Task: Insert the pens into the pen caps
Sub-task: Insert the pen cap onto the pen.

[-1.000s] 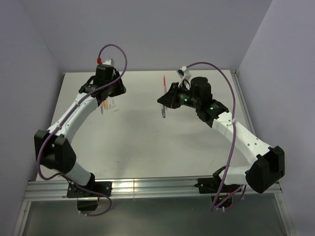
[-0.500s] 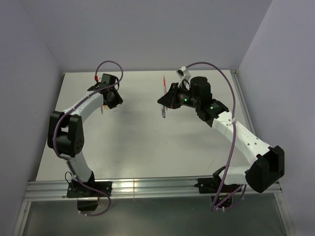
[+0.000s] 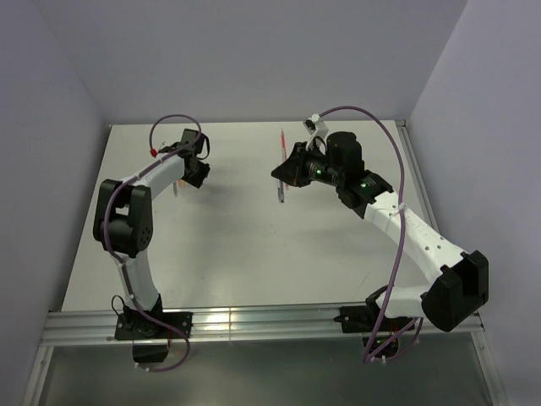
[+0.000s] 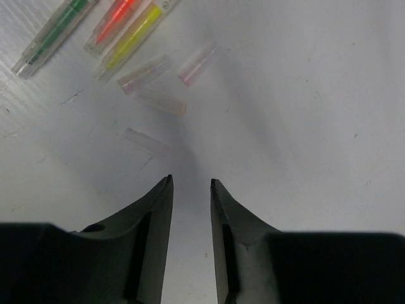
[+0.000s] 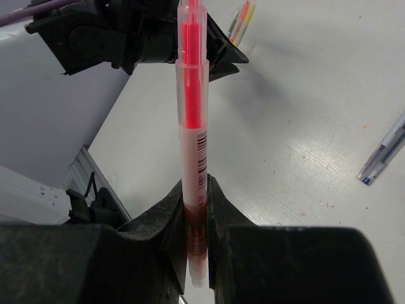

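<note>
My right gripper point(image 5: 196, 183) is shut on a red pen point(image 5: 192, 95), which stands up out of the jaws; in the top view that gripper point(image 3: 283, 172) holds the pen point(image 3: 281, 139) at the table's back middle. My left gripper point(image 4: 190, 180) hovers open and empty over the table at the back left point(image 3: 193, 167). Just ahead of its fingertips lie several clear pen caps point(image 4: 144, 73), one faintly pink point(image 4: 197, 63), one faintly orange point(image 4: 162, 103) and the nearest colourless point(image 4: 145, 140). Beyond them lie green point(image 4: 54, 35), orange-red point(image 4: 117, 19) and yellow point(image 4: 133, 38) pens.
A blue pen point(image 5: 383, 152) lies on the table to the right of the right gripper, also seen under it from above as a blue pen point(image 3: 280, 193). Grey walls close in the table at the back and both sides. The left arm point(image 5: 126, 31) shows behind the red pen.
The left arm has folded its elbow in and brought its gripper lower over the caps, its jaws narrowing a little. The right arm and the red pen have not moved.
</note>
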Controlling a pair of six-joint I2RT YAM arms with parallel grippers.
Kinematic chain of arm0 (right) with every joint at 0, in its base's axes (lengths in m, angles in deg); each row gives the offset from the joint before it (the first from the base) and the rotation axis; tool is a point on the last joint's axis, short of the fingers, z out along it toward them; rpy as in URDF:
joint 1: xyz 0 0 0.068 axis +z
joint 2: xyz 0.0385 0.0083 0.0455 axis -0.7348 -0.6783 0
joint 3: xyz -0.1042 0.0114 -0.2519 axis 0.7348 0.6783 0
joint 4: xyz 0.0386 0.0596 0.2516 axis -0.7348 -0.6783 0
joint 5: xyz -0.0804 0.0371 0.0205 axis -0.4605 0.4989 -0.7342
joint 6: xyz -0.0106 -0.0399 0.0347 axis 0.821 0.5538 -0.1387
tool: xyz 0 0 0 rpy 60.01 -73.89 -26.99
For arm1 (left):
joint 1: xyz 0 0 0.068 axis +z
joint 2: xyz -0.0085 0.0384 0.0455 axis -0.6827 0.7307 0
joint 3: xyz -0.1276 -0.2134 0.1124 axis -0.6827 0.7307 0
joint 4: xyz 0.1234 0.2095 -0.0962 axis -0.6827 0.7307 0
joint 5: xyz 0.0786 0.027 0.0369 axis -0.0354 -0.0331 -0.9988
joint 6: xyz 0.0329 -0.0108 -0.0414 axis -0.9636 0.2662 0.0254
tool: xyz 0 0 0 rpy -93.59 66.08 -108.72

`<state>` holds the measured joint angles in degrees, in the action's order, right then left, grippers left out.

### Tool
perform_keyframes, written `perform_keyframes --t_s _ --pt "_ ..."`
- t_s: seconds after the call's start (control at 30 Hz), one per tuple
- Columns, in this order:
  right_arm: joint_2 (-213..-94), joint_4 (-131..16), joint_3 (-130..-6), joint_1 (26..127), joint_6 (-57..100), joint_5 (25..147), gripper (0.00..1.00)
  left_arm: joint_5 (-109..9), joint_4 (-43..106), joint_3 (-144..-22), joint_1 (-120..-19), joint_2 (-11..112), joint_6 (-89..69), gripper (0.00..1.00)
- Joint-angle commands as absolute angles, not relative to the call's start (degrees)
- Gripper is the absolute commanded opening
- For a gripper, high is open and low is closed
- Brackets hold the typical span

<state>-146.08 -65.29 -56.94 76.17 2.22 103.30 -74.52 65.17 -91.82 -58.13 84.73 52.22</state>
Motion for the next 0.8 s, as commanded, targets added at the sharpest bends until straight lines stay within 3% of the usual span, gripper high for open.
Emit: perform_keyframes --t_s 0.0,0.37,0.77 --pt "-145.27 -64.55 -59.84 76.21 3.06 102.74 0.0 -77.63 68.3 -94.31 -58.17 85.46 59.69 0.36" --pt "-144.92 -64.55 -59.75 76.2 2.98 102.74 0.0 -78.25 70.67 -95.28 -57.38 87.92 62.42 0.32" --pt "-145.45 -64.55 -59.84 76.2 3.06 103.0 0.0 -78.07 71.11 -94.83 -56.42 88.62 62.6 0.41"
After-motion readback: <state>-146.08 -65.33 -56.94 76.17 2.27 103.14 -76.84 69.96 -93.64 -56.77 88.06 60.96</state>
